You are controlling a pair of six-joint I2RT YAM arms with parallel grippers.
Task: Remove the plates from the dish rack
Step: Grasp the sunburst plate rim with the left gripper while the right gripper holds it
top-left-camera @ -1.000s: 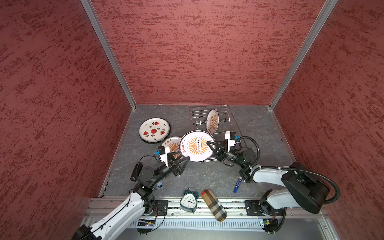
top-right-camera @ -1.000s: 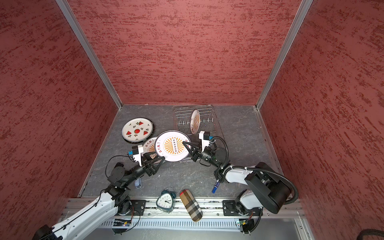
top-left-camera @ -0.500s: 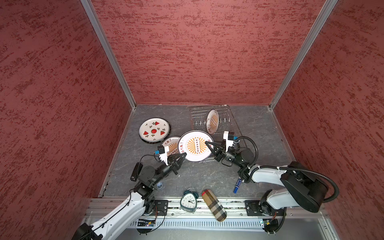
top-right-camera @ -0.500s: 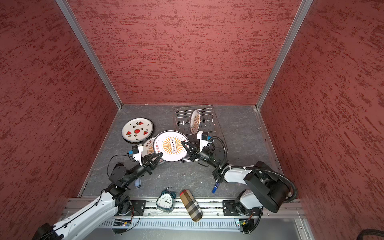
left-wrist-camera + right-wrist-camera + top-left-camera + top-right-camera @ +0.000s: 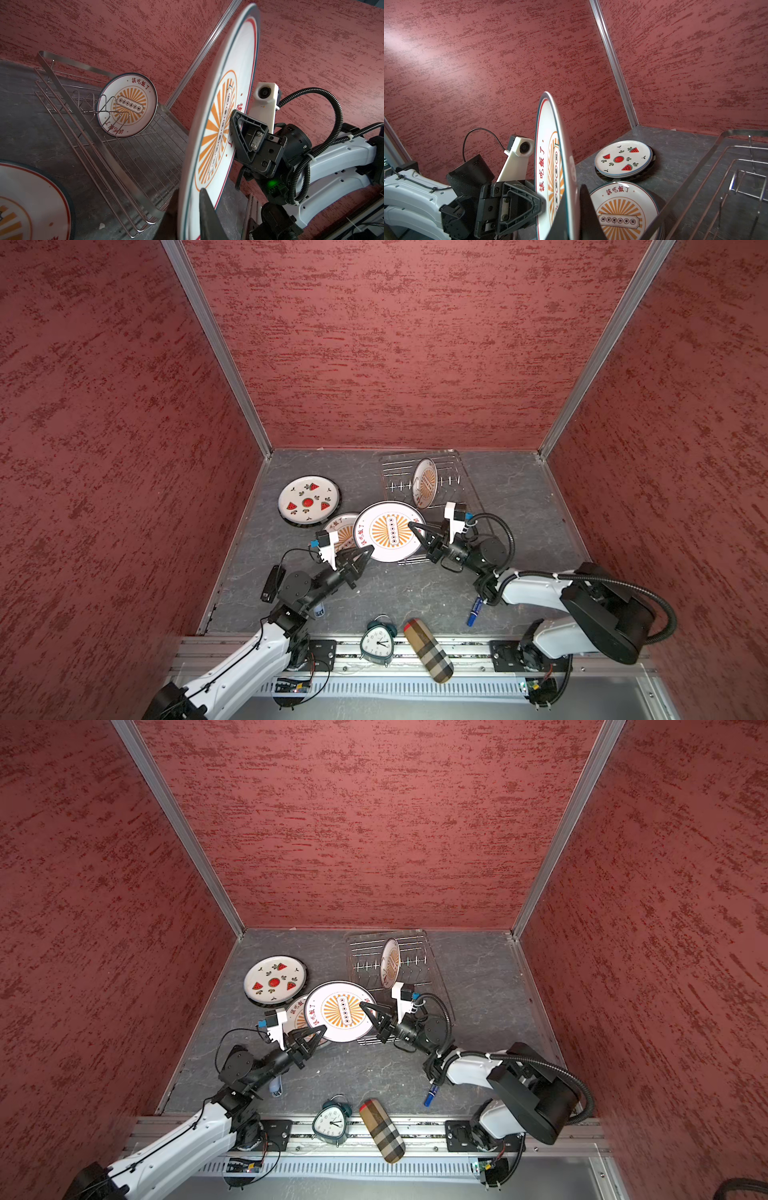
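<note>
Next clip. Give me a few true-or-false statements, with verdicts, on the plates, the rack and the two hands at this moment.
1. The left hand and right hand both grip the large sunburst plate by its rim. True.
2. The dish rack holds no plates. False: a smaller sunburst plate stands upright between its prongs.
3. The watermelon plate lies flat outside the rack. True.
4. The alarm clock sits inside the rack. False: it is at the front edge beside the plaid case.
</note>
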